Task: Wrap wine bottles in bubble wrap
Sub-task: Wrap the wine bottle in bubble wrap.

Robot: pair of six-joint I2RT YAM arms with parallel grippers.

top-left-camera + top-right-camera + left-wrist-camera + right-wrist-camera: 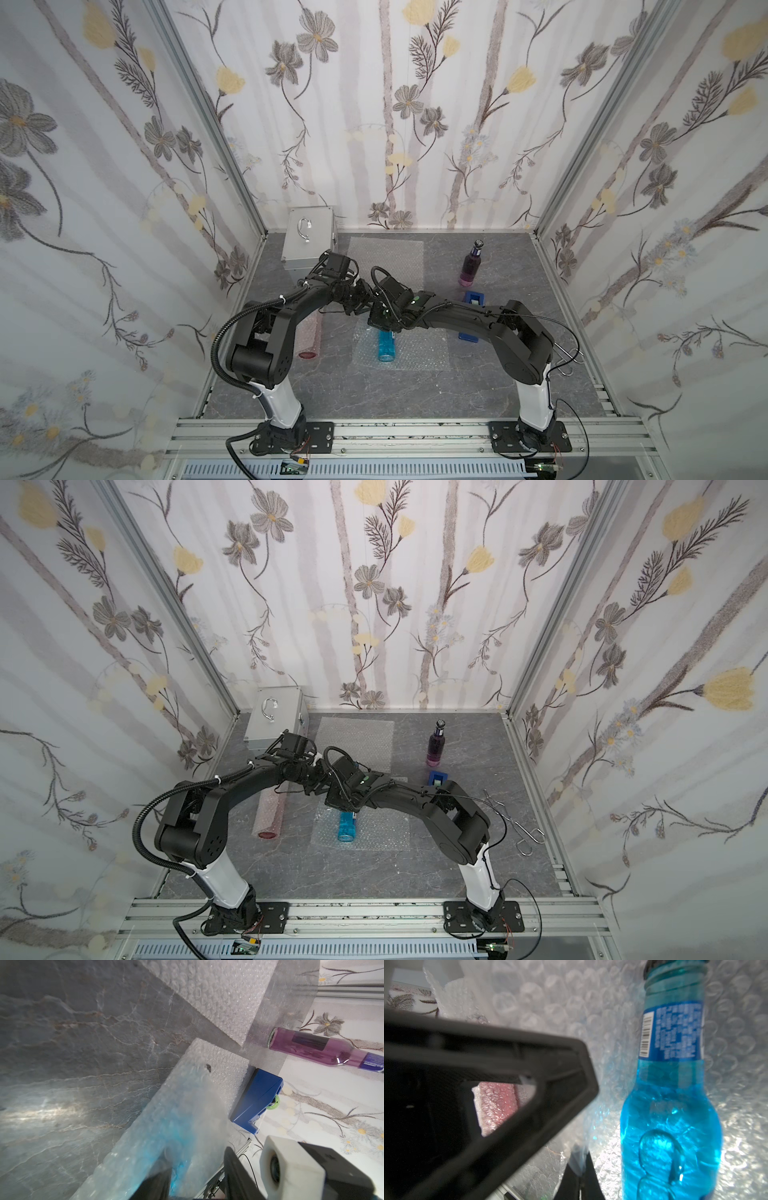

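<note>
Free room at the front and right; the centre is blocked.
You get bare table (pixel 374 399) across the front and to the right of the upright purple bottle (pixel 471 266). The left arm (pixel 291 307) and right arm (pixel 457 316) meet over the blue bottle (pixel 386 347) on its bubble wrap sheet (pixel 424 353), blocking the middle. The wrapped red bottle (pixel 270 816) lies near its left, the tape dispenser (pixel 438 778) under the right arm, the silver case (pixel 307 241) in the back-left corner, a scissor-like metal tool (pixel 528 833) by the right edge.
</note>
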